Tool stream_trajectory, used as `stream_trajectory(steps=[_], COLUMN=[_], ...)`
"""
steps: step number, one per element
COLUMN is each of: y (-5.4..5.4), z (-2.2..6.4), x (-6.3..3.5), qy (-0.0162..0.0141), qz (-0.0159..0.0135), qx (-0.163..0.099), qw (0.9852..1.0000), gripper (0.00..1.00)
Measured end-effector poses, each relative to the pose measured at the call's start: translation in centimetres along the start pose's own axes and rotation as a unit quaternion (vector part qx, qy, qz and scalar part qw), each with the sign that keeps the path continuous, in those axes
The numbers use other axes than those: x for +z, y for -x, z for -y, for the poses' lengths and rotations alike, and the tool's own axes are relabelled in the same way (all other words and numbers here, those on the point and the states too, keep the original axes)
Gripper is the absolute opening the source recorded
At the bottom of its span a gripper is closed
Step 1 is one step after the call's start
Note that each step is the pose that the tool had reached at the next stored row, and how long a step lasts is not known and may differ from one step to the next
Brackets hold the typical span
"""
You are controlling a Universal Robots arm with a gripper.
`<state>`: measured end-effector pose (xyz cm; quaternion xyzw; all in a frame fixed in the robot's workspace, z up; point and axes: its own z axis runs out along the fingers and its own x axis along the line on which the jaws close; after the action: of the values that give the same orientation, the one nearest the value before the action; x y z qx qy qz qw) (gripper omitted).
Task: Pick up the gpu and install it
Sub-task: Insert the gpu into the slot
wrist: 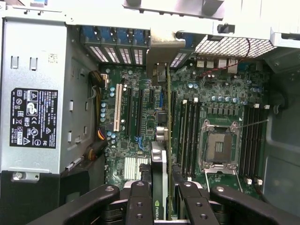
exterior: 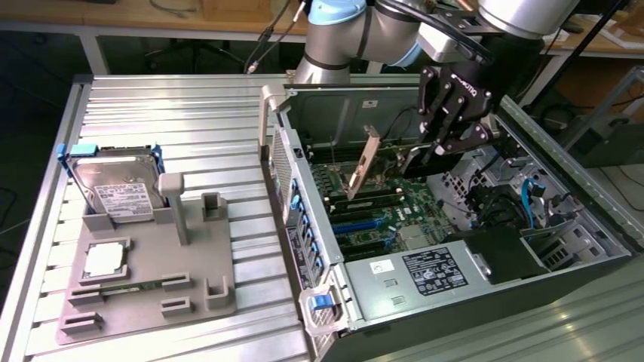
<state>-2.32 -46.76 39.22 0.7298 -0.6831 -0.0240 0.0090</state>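
Hovering over one motherboard (exterior: 387, 219), jaws clamp one gpu (exterior: 363, 162).

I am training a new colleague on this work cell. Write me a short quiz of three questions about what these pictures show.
1. True or false: the gripper holds the graphics card over the motherboard inside the open computer case.
2. Where is the hard drive? A) standing in the grey holder on the table, at the exterior view's left of the case; B) inside the case; C) in the gripper.
3. Fill in: in the wrist view, the processor socket is ____ (filled or empty).

Key: 1 true. 2 A. 3 empty.
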Motion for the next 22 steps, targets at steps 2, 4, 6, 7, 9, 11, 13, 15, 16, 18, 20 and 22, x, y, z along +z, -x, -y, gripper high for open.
stream_trajectory(steps=[2,4,6,7,9,11,13,15,16,18,20,22], y=[0.0,0.0,0.0,0.0,0.0,-0.01,-0.01,-0.01,-0.01,-0.01,-0.01,-0.01], z=[0.0,0.0,0.01,0.01,0.01,0.01,0.01,0.02,0.02,0.01,0.02,0.02], x=[0.04,0.08,0.11,0.13,0.17,0.21,0.26,0.31,0.34,0.39,0.45,0.51], qy=[0.0,-0.0001,0.0,-0.0001,-0.0001,-0.0001,-0.0001,-0.0001,-0.0002,-0.0003,-0.0004,-0.0007], qz=[0.0,0.0,0.0,0.0,0.0,0.0,0.0,0.0,0.0,0.0,0.0,-0.0001], qx=[0.0,0.0,0.0,0.0,0.0,0.0,0.0,0.0,0.0,0.0,0.0,0.0], qw=[1.0,1.0,1.0,1.0,1.0,1.0,1.0,1.0,1.0,1.0,1.0,1.0], gripper=[0.27,0.27,0.27,0.27,0.27,0.27,0.27,0.27,0.27,0.27,0.27,0.27])
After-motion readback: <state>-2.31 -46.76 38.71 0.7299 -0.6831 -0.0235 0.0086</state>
